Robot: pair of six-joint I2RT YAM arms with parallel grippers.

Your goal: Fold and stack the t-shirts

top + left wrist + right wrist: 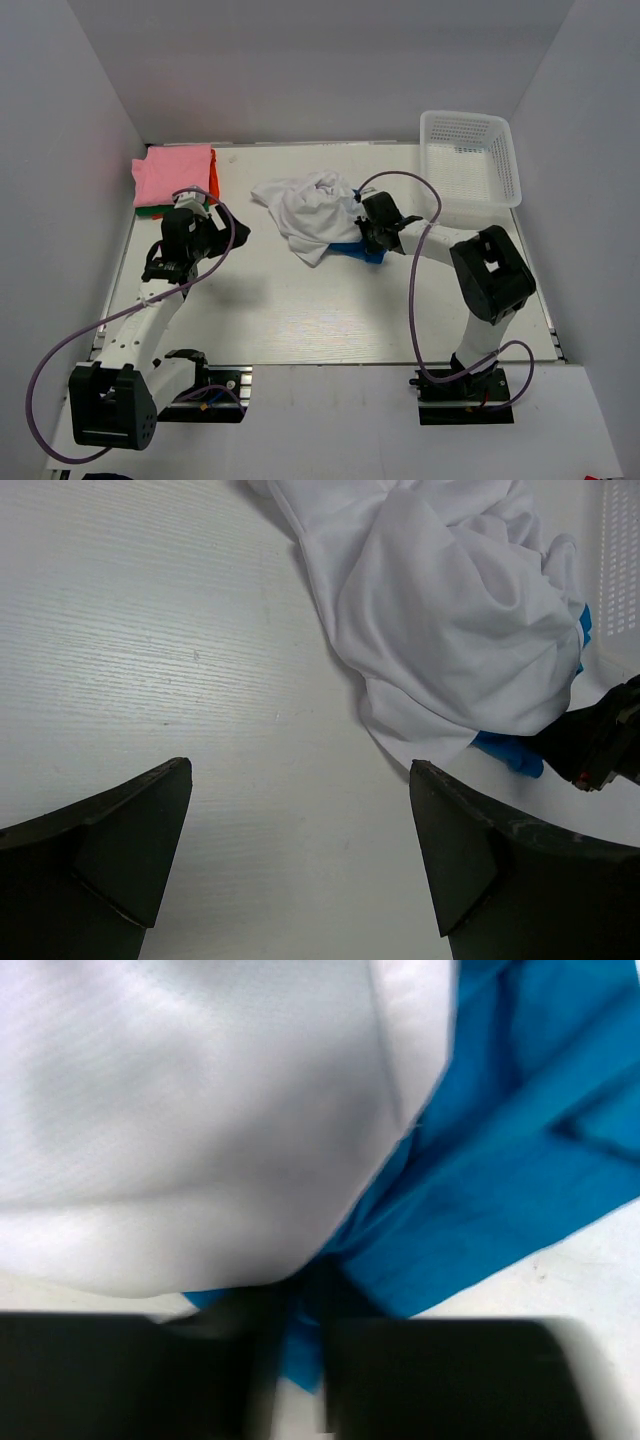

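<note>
Seen from above, a crumpled white t-shirt lies at the upper centre of the surface, covering most of a blue t-shirt. The right tool looks closed to a sliver, pinching a fold of blue beside the white hem. The left tool hangs wide open and empty. A folded pink t-shirt tops a stack at upper left. Pulling the blue could drag the white one along, since it lies on top.
</note>
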